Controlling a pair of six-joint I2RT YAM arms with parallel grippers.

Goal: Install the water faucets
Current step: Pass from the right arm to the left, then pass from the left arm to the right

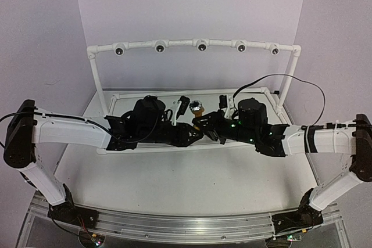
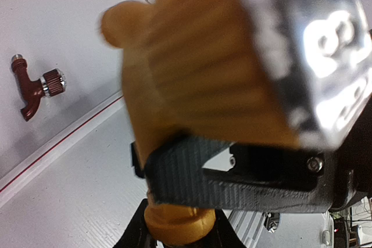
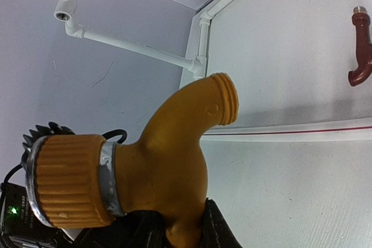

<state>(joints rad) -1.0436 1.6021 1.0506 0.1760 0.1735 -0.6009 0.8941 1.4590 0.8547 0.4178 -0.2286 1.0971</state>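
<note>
White pipe rail (image 1: pixel 180 43) with round sockets stands at twelve o'clock, behind the tray (image 1: pixel 125 108). It looks like you are mid hand-over. Your right fingers (image 3: pixel 218 227) and left fingers (image 2: pixel 136 230) both pinch the smooth yellow faucet (image 3: pixel 168 161) with its ridged knob. Next, one side must let go. The red-brown faucet (image 2: pixel 32 88) lies at nine o'clock in the left wrist view.

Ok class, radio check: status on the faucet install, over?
Right gripper shut on yellow faucet. Left gripper gripping it too. Red-brown faucet loose on tray. Neither fitted; nothing seen blocking.
</note>
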